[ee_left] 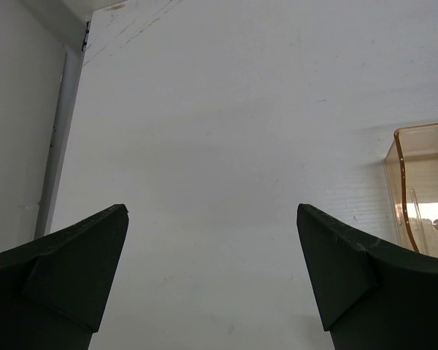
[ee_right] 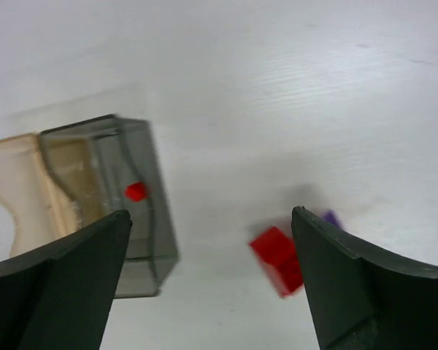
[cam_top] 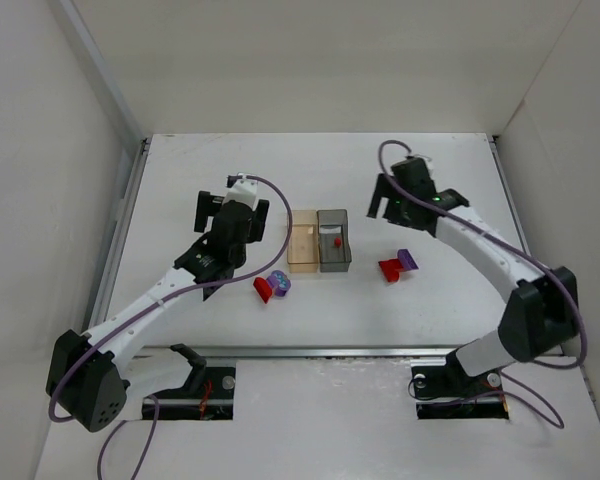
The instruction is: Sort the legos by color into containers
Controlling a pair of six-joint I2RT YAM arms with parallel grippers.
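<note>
Legos barely sorted: one red brick in the grey bin beside wide, empty right fingers, loose red brick and purple brick near them, tan bin unfilled, second red brick and round purple brick in front and to the right of wide, empty left fingers on the bench.

There are 5 legos in all: 3 red legos and 2 purple legos, 1 of them roundish. There are 2 bins: 1 translucent tan bin and 1 dark grey bin.
</note>
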